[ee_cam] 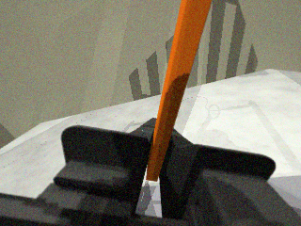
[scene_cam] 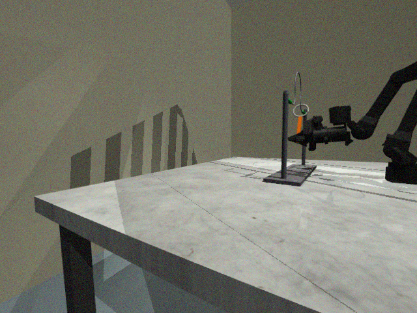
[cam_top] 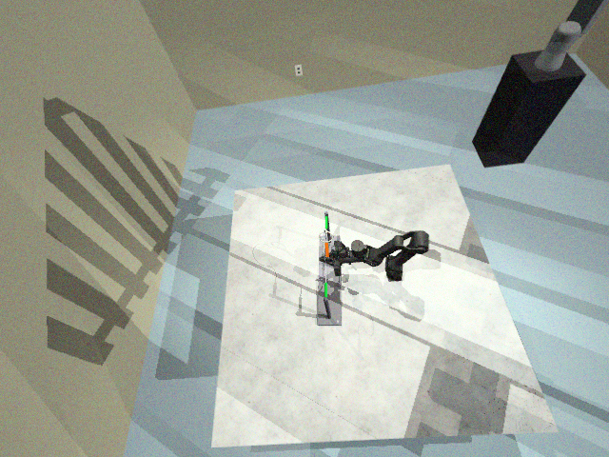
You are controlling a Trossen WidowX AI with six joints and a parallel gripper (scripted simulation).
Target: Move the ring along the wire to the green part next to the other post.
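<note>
The orange handle (cam_top: 326, 248) (scene_cam: 299, 124) (ee_cam: 181, 52) hangs below the pale ring (scene_cam: 295, 114). My gripper (cam_top: 323, 258) (scene_cam: 292, 137) (ee_cam: 156, 122) is shut on the handle's lower end. The wire appears to pass through the ring. In the top view the ring is near the inner end of the far green part (cam_top: 326, 222) (scene_cam: 304, 111). The other green part (cam_top: 325, 289) (scene_cam: 290, 101) is by the near post (scene_cam: 285, 134). The thin grey wire (scene_cam: 298, 72) arches high between them. Whether the ring touches the wire is too small to tell.
The far post (scene_cam: 303, 154) and near post stand on a dark base plate (cam_top: 329, 322) (scene_cam: 292, 182) on the pale table (cam_top: 304, 384) (scene_cam: 168, 215). The arm reaches in from the right in the top and exterior views. Shadows cross the table and walls.
</note>
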